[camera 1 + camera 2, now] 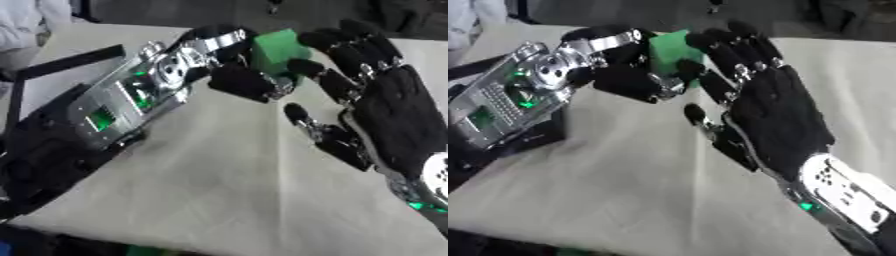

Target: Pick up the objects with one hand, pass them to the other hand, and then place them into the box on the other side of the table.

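Block [278, 47], green, pinched in curled left hand [229, 70] above table [227, 175]; right hand [394, 117] beside it, fingers straight, touching block.

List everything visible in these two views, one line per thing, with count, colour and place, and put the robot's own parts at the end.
green block: one, bright green, held above the table between the two hands, near the top centre.
beige tabletop: one, pale beige, fills most of both views.
black-framed box: one, black, lies on the table at the upper left.
white cloth: one, white, at the far upper left corner; what it belongs to cannot be told.
left hand: one, black with silver joints, comes in from the left, fingers curled round the green block.
right hand: one, black, comes in from the lower right, fingers extended up beside the block.
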You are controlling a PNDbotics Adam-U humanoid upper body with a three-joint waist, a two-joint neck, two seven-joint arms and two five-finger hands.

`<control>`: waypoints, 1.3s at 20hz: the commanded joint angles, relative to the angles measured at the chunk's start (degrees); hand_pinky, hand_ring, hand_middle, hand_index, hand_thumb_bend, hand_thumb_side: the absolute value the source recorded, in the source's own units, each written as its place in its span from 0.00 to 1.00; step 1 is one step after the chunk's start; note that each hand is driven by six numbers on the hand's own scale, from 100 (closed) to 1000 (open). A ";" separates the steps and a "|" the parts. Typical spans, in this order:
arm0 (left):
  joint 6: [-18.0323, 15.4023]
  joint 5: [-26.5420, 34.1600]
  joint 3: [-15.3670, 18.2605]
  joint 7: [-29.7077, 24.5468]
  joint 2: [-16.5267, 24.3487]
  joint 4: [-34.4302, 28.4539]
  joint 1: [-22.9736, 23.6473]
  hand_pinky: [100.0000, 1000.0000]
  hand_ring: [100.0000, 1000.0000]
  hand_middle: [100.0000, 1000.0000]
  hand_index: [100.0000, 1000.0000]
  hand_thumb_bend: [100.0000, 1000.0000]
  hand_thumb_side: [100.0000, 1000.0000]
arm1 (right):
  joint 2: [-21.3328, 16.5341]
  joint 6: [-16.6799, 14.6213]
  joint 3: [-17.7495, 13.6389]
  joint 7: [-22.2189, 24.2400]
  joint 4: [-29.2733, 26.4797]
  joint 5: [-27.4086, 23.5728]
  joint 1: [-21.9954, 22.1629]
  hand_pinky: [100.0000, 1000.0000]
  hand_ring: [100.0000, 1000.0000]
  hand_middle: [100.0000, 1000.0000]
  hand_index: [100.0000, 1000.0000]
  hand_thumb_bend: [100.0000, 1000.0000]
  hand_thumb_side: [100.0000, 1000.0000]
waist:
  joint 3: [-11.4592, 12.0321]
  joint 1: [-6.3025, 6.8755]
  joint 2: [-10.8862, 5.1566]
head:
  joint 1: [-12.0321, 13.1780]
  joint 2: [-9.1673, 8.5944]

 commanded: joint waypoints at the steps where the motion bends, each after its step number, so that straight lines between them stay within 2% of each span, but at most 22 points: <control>1: -2.34 0.81 1.73 2.78 2.18 2.08 0.17 0.74 0.52 0.23 0.26 0.00 0.25 | -1.94 -1.08 -0.92 1.67 -1.19 -0.67 -0.26 0.88 0.82 0.85 0.82 0.35 0.12 | -0.11 0.01 -1.44 | 0.38 -0.31; 5: -5.73 2.76 1.93 6.25 3.23 4.43 1.74 0.74 0.51 0.21 0.24 0.00 0.25 | -2.59 -2.40 -1.10 2.49 -1.19 -1.17 0.16 0.89 0.83 0.86 0.83 0.33 0.17 | -0.22 0.05 -1.33 | 0.41 -0.48; 13: -11.44 4.11 4.70 12.93 8.82 8.12 6.38 0.74 0.51 0.22 0.25 0.00 0.26 | -5.96 -3.96 -2.01 3.43 -1.19 -2.57 2.47 0.90 0.83 0.84 0.82 0.37 0.13 | -0.42 0.13 -1.04 | 0.62 -0.36; 14: -11.83 4.19 4.68 13.50 9.17 8.30 6.50 0.74 0.52 0.23 0.25 0.00 0.26 | -6.16 -3.95 -2.17 3.63 -1.19 -2.81 2.60 0.90 0.82 0.82 0.80 0.20 0.00 | -0.46 0.21 -1.05 | 0.73 -0.31; 15: -11.93 4.20 5.04 14.15 9.90 8.67 6.94 0.74 0.52 0.22 0.26 0.00 0.26 | -6.67 -3.64 -2.63 3.90 -1.19 -3.12 3.04 0.90 0.82 0.82 0.80 0.38 0.11 | -0.39 0.14 -0.98 | 0.77 -0.36; 16: -12.23 4.32 5.65 14.68 10.48 8.92 7.60 0.74 0.52 0.23 0.27 0.00 0.27 | -7.04 -3.46 -2.97 4.04 -1.19 -3.44 3.31 0.86 0.78 0.77 0.77 0.29 0.09 | -0.41 0.11 -0.92 | 0.88 -0.39; 17: -12.11 4.04 6.59 15.33 11.39 9.64 8.57 0.74 0.52 0.23 0.27 0.00 0.27 | -7.82 -3.00 -3.73 4.48 -1.19 -4.00 4.04 0.85 0.77 0.77 0.77 0.25 0.08 | -0.31 0.10 -0.62 | 1.12 -0.56; 18: -12.24 3.47 7.75 16.09 12.53 10.59 9.74 0.74 0.53 0.23 0.27 0.00 0.28 | -8.57 -2.35 -4.81 5.13 -1.19 -4.70 5.09 0.83 0.76 0.76 0.76 0.15 0.06 | -0.31 0.09 -0.45 | 1.44 -0.62; 21: -14.28 2.76 11.84 17.96 16.59 10.57 13.90 0.74 0.53 0.24 0.28 0.00 0.28 | -9.43 0.22 -8.16 7.69 -1.19 -7.31 9.02 0.82 0.75 0.76 0.76 0.12 0.07 | -0.35 0.00 -0.33 | 2.06 -0.64; 23: -15.01 3.22 13.18 18.01 17.86 9.77 15.36 0.74 0.53 0.24 0.28 0.00 0.28 | -9.57 2.00 -8.49 9.14 -1.19 -9.10 9.54 0.82 0.75 0.76 0.76 0.12 0.07 | -0.37 -0.03 -0.38 | 2.16 -0.59; 24: -14.96 3.21 13.68 18.16 18.35 9.80 15.89 0.74 0.53 0.24 0.29 0.00 0.28 | -9.61 2.88 -8.66 9.63 -1.19 -9.99 9.70 0.77 0.72 0.76 0.76 0.00 0.07 | -0.50 -0.03 -0.24 | 2.62 -0.77; 26: -14.44 2.86 15.71 18.76 20.33 11.24 18.05 0.74 0.53 0.24 0.29 0.00 0.27 | -9.57 4.61 -10.56 10.26 -1.19 -11.73 11.55 0.76 0.71 0.76 0.76 0.00 0.07 | -0.99 -0.15 -0.15 | 3.68 -0.95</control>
